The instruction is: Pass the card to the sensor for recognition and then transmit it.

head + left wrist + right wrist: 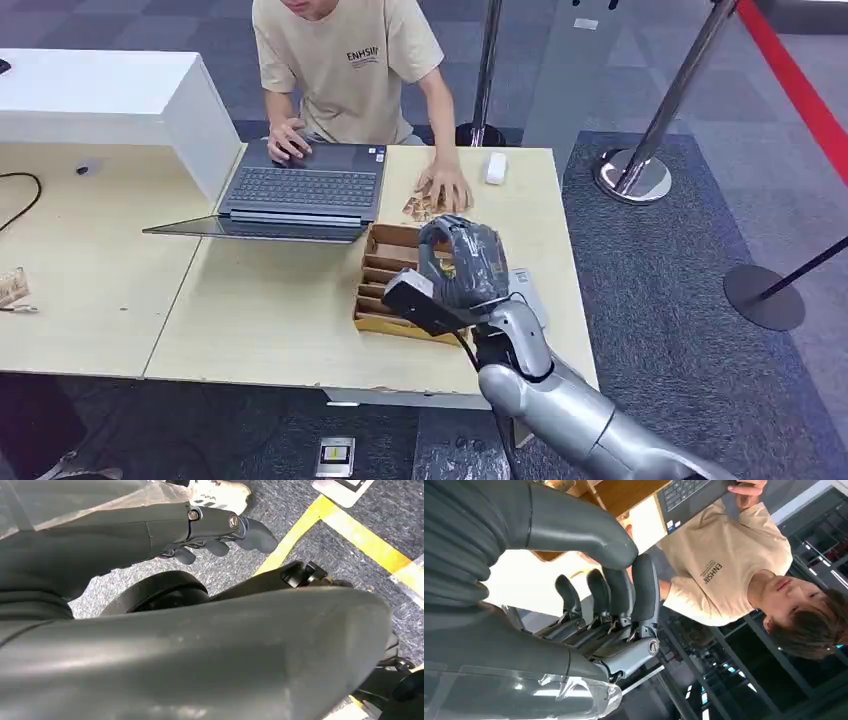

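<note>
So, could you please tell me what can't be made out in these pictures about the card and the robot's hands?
- Head view: the right hand hovers over the brown cardboard slotted box, hiding much of its right part; whether it holds a card is unclear.
- Right wrist view: the curled dark fingers show no card between them.
- Head view: the small cards under the person's hand are too small to read.
- Left wrist view: the left hand hangs above the floor, its palm hidden.

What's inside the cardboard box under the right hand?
The cardboard box shows brown dividers forming slots. The right hand hovers over its right part and covers much of it, but something yellow shows between the thumb and fingers.
</note>
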You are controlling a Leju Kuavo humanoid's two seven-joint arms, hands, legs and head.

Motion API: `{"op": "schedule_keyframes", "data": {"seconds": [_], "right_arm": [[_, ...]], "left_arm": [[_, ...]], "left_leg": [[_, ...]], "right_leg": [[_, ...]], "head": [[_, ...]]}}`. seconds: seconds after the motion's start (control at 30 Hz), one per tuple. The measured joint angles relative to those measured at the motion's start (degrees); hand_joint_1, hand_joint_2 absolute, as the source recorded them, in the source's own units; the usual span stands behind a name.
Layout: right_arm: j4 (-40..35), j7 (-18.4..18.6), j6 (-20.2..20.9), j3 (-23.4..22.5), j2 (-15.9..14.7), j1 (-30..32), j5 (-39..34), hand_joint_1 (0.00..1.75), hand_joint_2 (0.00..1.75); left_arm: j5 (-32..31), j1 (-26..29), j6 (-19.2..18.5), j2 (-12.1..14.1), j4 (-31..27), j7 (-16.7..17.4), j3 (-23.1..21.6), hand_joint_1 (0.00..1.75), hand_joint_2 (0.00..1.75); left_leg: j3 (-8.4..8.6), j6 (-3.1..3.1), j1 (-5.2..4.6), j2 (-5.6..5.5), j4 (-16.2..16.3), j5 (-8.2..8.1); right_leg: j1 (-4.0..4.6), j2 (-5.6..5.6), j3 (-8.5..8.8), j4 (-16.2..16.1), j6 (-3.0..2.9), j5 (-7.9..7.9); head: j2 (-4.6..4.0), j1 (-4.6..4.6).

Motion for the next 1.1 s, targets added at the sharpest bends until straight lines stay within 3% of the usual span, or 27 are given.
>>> {"op": "schedule_keyframes", "data": {"seconds": [0.1,0.13,0.17,0.23,0.4,0.47,0.5,0.67,0.73,0.93,1.1], "right_arm": [[0.0,-0.1,0.1,0.0,0.0,0.1,-0.1,1.22,1.75],[0.0,-0.2,0.1,0.0,-0.1,0.3,-0.1,1.01,1.75],[0.0,-0.4,0.1,0.0,-0.1,0.5,-0.1,1.01,1.75],[0.1,-0.6,0.1,0.0,-0.1,0.7,0.2,0.79,1.75],[1.3,-0.9,0.1,0.2,0.0,1.0,0.9,0.66,1.75],[2.0,-1.3,-0.1,0.2,0.0,1.1,0.9,0.66,1.75],[2.5,-1.4,-0.2,0.3,0.1,1.2,0.9,0.8,1.75],[5.5,-1.8,-0.5,0.9,0.5,1.5,1.0,0.79,1.75],[6.4,-1.9,-0.6,1.2,0.7,1.6,1.0,0.91,1.75],[8.5,-2.0,-0.6,1.6,1.0,1.6,0.9,0.77,1.75],[10.1,-2.1,-0.6,1.8,1.2,1.6,0.9,0.8,1.75]], "left_arm": [[0.0,0.0,0.0,0.0,0.0,0.0,0.1,0.0,0.0],[0.0,0.0,0.0,0.0,0.0,0.0,0.1,0.0,0.0],[0.0,0.0,0.0,0.0,0.0,0.0,0.2,0.0,0.0],[0.0,0.0,0.0,0.0,0.0,0.0,0.3,0.0,0.0],[0.0,0.0,0.0,0.0,0.0,-0.1,0.4,0.0,0.0],[0.0,0.0,0.0,0.0,0.0,-0.1,0.5,0.0,0.0],[0.0,0.0,0.0,0.0,0.0,-0.1,0.5,0.0,0.0],[0.1,0.0,0.0,0.0,0.0,-0.2,0.9,0.0,0.0],[0.1,0.0,0.0,0.0,0.0,-0.2,0.9,0.0,0.0],[0.3,0.0,0.0,0.0,0.0,-0.2,1.0,0.0,0.0],[0.3,0.0,0.0,0.0,0.0,-0.3,1.0,0.0,0.0]], "left_leg": [[0.0,0.0,0.0,0.0,0.0,0.0],[0.0,0.0,0.0,0.0,0.0,0.0],[0.0,0.0,0.01,0.0,0.0,0.0],[0.0,0.0,0.01,0.0,0.0,0.0],[-0.01,0.0,0.0,0.0,0.0,0.0],[-0.01,0.0,0.0,-0.01,0.0,0.0],[-0.01,0.0,0.0,0.0,0.0,0.0],[-0.01,0.0,0.0,-0.01,0.0,0.0],[-0.01,0.0,0.0,-0.01,0.0,0.0],[-0.01,0.0,0.0,-0.01,0.0,0.0],[-0.01,0.0,0.0,0.0,0.0,0.0]], "right_leg": [[0.0,0.0,0.0,0.0,0.0,0.0],[0.0,0.0,0.0,0.0,0.0,0.0],[0.01,0.0,0.0,0.0,0.0,0.0],[0.01,0.0,0.0,0.0,0.0,0.0],[0.0,0.0,0.0,0.0,0.0,0.0],[0.0,0.0,0.0,0.0,0.0,0.0],[0.0,0.0,0.0,0.0,0.0,0.0],[0.0,0.0,0.0,0.0,0.0,0.0],[0.0,0.0,0.0,0.0,0.0,0.0],[0.0,-0.01,0.0,0.0,0.0,0.0],[0.0,0.0,0.0,0.0,0.0,0.0]], "head": [[0.0,0.02],[0.0,0.0],[0.0,0.02],[0.0,0.02],[0.0,0.02],[0.0,0.0],[0.0,0.02],[0.0,0.0],[0.0,0.02],[0.0,0.0],[0.0,0.0]]}}
